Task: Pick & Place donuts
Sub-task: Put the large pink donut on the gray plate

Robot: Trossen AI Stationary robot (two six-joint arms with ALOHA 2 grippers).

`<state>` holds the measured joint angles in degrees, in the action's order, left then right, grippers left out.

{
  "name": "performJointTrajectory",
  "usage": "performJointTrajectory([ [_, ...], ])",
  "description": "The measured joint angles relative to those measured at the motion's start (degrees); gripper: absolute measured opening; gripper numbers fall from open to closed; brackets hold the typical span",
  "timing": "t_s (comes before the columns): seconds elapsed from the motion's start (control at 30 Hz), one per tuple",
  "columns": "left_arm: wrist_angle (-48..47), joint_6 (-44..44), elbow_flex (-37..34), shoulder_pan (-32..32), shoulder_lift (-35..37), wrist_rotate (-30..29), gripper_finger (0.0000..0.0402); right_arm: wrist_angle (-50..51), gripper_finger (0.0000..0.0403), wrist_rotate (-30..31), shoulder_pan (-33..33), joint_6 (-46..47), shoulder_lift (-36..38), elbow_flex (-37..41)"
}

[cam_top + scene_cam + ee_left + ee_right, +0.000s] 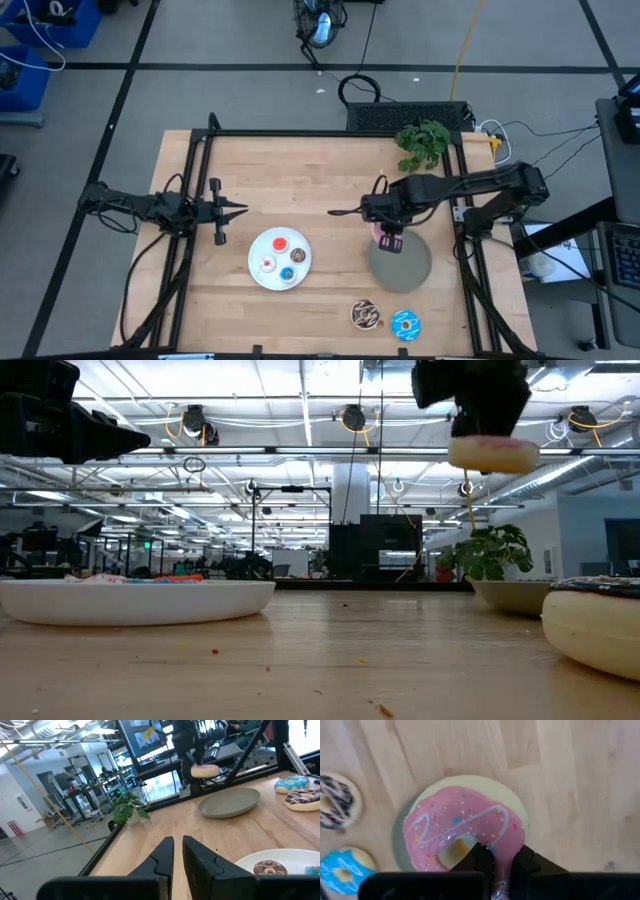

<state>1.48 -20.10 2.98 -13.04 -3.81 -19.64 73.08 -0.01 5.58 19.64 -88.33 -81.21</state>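
Note:
My right gripper (388, 238) is shut on the pink-iced donut (465, 820) and holds it in the air above the grey plate (408, 268). The chocolate sprinkled donut (365, 315) and the blue-iced donut (405, 325) lie flat on the table near its front edge. Several tiny donuts, among them a red one (279, 242) and a brown one (298, 256), lie on the white plate (258, 250). My left gripper (238, 210) is slightly open and empty, left of the white plate. My right gripper pinches the donut's ring (502, 862), with one finger (479, 854) in the hole and the other (526, 859) outside the rim. The fingers come from above, pointing down. The donut is lifted clear and hangs about level, icing up, high over the grey plate (515, 597).
A potted green plant (422, 142) stands at the table's far right corner. Black frame rails run along the table's left, far and right edges. Bare wood lies between the two plates and across the far half of the table.

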Motion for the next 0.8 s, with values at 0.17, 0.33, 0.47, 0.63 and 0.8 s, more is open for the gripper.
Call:
performJointTrajectory([
  [0.17, 0.0, -0.11, 0.0, -0.01, 0.0, 0.0, 0.0047, -5.85, 0.0018, -2.07, 0.01, -1.24, 0.0, 7.13],
  [0.33, 0.0, -0.11, 0.0, -0.02, 0.0, 0.0, 0.0047, -13.93, 0.0018, -3.25, 0.01, -1.31, 0.0, 14.64],
  [0.47, 0.0, -0.09, 0.0, 0.0, 0.0, 0.0, 0.0047, -20.56, 0.0018, -6.36, 0.01, -1.32, 0.0, 20.0],
  [0.63, 0.0, -0.09, 0.0, -0.02, 0.02, 0.0, 0.0047, -24.09, 0.0018, -7.74, -0.36, -1.18, 0.0, 24.53],
  [0.8, 0.0, -0.09, 0.0, -0.01, 0.0, 0.0, 0.0047, -24.04, 0.0018, -7.69, -1.42, -0.62, 0.0, 27.23],
])
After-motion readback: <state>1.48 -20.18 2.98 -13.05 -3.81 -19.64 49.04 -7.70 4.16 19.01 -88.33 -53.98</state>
